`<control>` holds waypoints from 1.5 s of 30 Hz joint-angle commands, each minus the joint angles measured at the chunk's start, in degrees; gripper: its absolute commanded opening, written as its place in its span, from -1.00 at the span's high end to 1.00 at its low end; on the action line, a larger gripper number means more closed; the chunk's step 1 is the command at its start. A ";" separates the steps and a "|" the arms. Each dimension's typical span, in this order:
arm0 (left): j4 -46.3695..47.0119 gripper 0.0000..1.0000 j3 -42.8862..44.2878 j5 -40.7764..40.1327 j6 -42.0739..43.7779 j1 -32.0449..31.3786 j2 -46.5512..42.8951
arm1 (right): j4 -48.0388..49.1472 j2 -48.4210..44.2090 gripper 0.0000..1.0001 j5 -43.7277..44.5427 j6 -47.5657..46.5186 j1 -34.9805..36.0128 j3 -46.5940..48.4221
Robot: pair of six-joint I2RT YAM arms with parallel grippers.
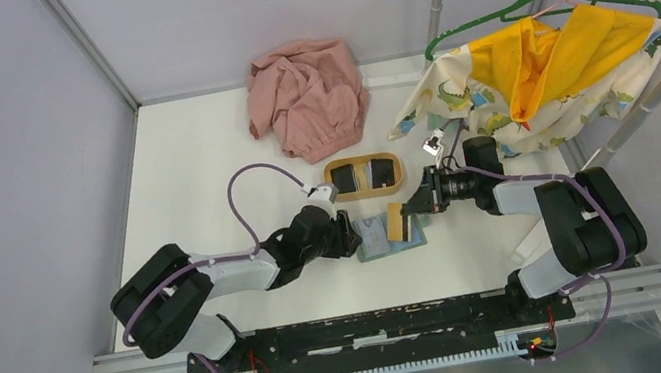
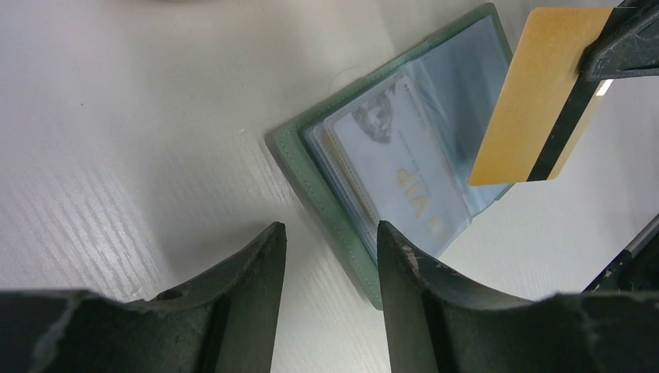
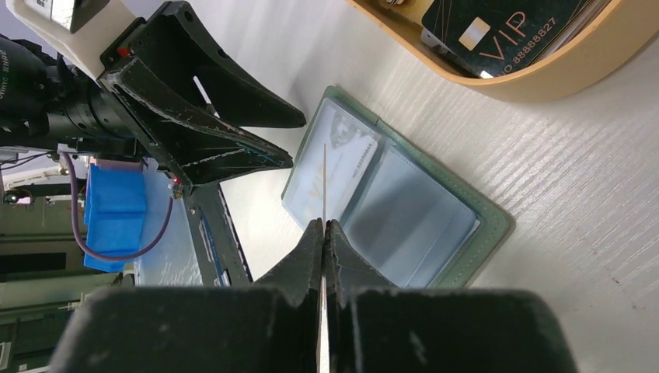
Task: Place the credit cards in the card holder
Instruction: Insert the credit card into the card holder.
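The card holder (image 1: 378, 237) lies open on the white table, green-edged (image 2: 311, 175) with clear blue-grey sleeves (image 3: 420, 210); a pale card (image 2: 400, 167) sits in one sleeve. My right gripper (image 3: 323, 225) is shut on a gold-tan credit card with a dark stripe (image 2: 528, 93), held above the holder's right half and seen edge-on (image 3: 323, 183) in the right wrist view. My left gripper (image 2: 330, 229) stands open at the holder's left edge, with table and the holder's green rim between its fingers; its right finger (image 2: 404, 272) overlaps the holder's rim. Two black credit cards (image 1: 343, 179) (image 1: 383, 172) rest in the wooden tray.
The oval tan wooden tray (image 1: 361, 160) stands just behind the holder, with a black VIP card (image 3: 497, 31) in it. A pink cloth (image 1: 307, 97) lies at the back. A yellow and printed garment (image 1: 540, 70) hangs on a green hanger at the back right.
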 commanded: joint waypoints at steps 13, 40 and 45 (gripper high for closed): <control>0.16 0.00 2.76 -0.35 -2.05 -1.03 3.43 | 2.48 3.19 1.00 6.43 1.99 -0.12 -1.42; 0.25 0.30 5.65 2.10 -1.47 -1.60 7.92 | -0.78 6.66 1.00 9.76 3.27 3.01 -0.12; 0.27 0.31 6.10 2.30 -1.34 -1.77 8.39 | -2.33 6.64 1.00 13.37 5.47 3.04 -0.11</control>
